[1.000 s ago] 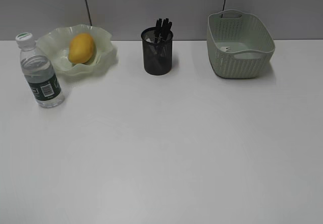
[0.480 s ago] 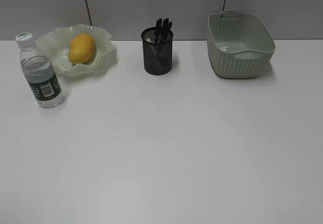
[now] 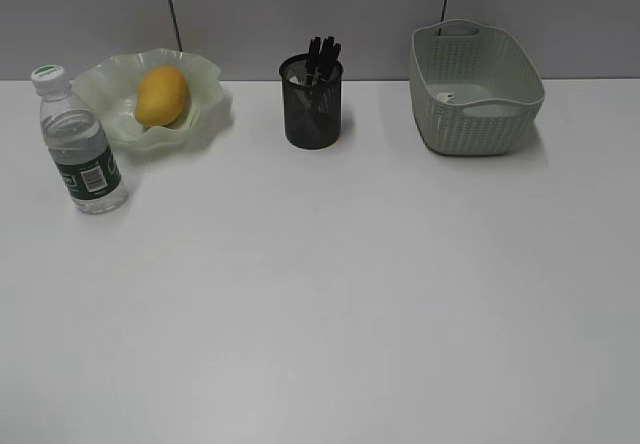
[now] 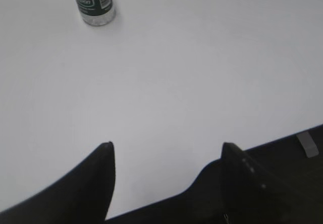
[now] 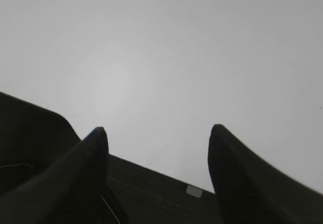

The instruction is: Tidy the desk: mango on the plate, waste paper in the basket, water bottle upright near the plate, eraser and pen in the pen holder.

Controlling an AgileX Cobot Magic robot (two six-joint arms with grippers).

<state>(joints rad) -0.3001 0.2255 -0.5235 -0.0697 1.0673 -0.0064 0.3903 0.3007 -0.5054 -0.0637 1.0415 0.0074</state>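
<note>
The mango (image 3: 161,95) lies in the wavy-rimmed green plate (image 3: 205,109) at the back left of the desk (image 3: 330,284). The water bottle (image 3: 80,149) stands upright in front of the plate; its lower part shows in the left wrist view (image 4: 94,3). The black mesh pen holder (image 3: 312,104) holds dark pens. The basket (image 3: 475,89) stands at the back right with a small pale scrap inside, likely the waste paper (image 3: 449,96). No eraser is visible. My left gripper (image 4: 166,146) and right gripper (image 5: 157,130) are open and empty over the desk's near edge, outside the exterior view.
A grey panelled wall (image 3: 300,14) runs behind the desk. The desk's dark front edge shows under both grippers in the wrist views.
</note>
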